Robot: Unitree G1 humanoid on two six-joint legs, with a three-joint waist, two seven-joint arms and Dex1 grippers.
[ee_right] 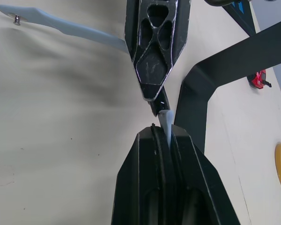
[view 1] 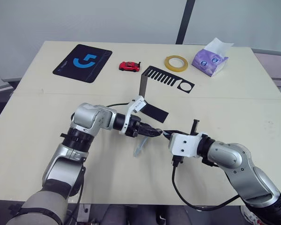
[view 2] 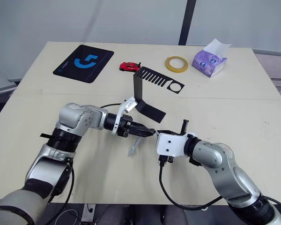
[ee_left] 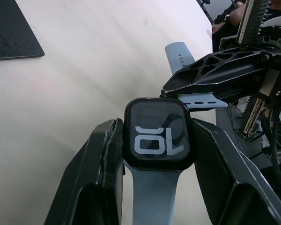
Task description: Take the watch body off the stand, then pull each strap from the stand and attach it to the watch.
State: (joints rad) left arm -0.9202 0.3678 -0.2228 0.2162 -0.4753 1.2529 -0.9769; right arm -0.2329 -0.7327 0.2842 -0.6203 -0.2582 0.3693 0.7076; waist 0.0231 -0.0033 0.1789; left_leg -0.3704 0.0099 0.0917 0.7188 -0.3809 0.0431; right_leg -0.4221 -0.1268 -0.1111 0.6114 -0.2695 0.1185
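- Gripped the watch body (ee_left: pixel 158 139) squarely between the left gripper (view 1: pixel 152 132) fingers, screen with pale marks facing the wrist camera.
- Held above the table (view 1: pixel 37 122), in front of the stand (view 1: pixel 159 80), near the table's middle.
- Hung one strap (view 1: pixel 139 146) from the watch body, its free end drooping toward the tabletop.
- Pinched the second strap (ee_right: pixel 167 120) in the right gripper (view 2: pixel 158 133), fingers closed tight on it, tip poking out toward the watch body.
- Met tip to tip, both grippers, just beside each other.
- Left the red toy car (view 1: pixel 129 66), tape roll (view 1: pixel 176 62), tissue pack (view 1: pixel 210 58) and mouse pad (view 1: pixel 82 62) well apart at the far edge.
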